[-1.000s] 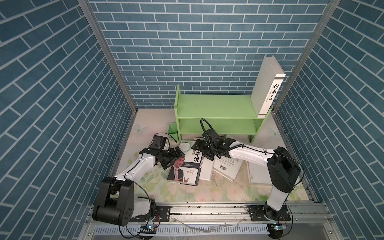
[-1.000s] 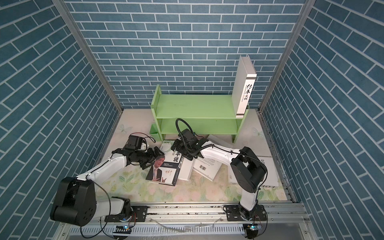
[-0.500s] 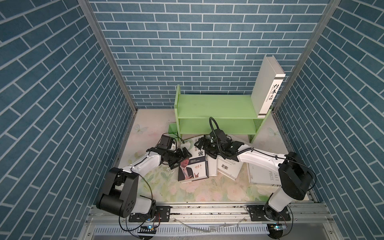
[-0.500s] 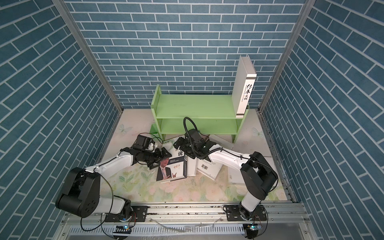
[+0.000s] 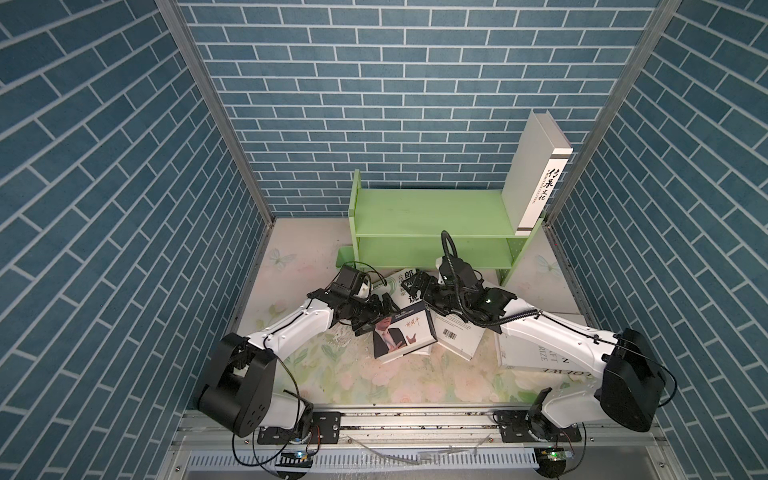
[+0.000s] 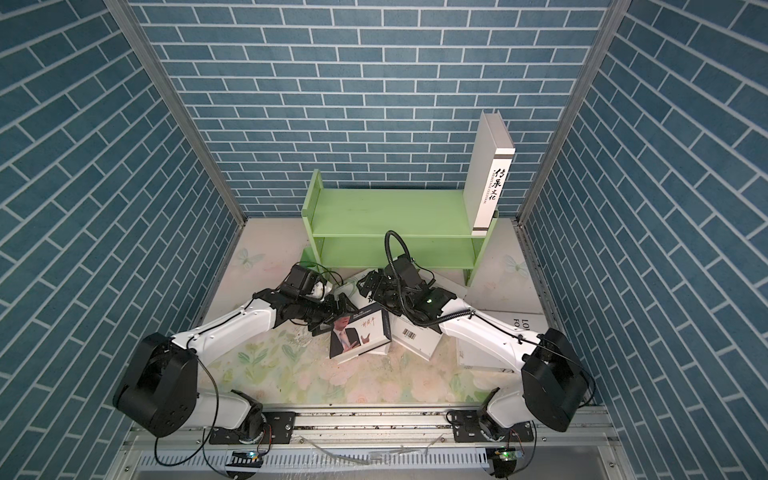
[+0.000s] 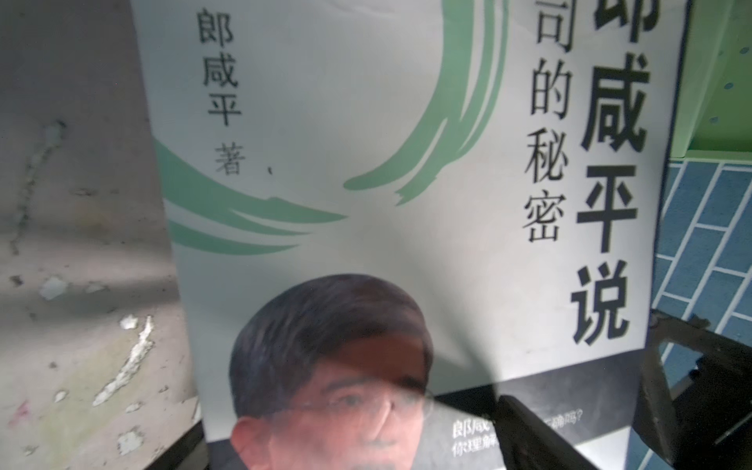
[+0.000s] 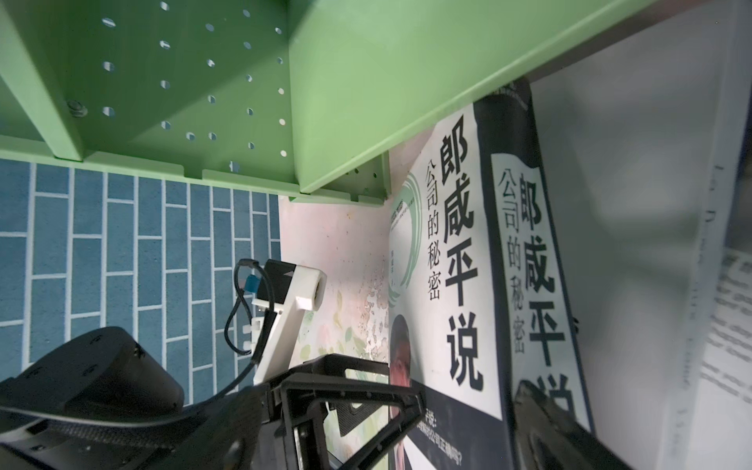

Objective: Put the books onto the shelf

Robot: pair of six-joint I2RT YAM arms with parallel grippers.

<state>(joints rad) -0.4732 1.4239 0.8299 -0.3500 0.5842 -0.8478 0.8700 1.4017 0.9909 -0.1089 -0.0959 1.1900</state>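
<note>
Seemingly five books (image 5: 401,338), one shelf (image 5: 428,216)

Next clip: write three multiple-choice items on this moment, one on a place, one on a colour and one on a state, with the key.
1. Where is the grey book?
A. on the table
B. on the shelf, top board, right end
C. on the shelf's lower board

2. What colour is the shelf?
A. blue
B. white
C. green

3. How does the portrait book lie?
A. flat, cover up
B. standing upright
C. flat, cover down

Key:
1 B, both top views show it standing at the right end of the top board.
2 C, its boards and sides are light green.
3 A, the man's picture faces up toward the camera.
</note>
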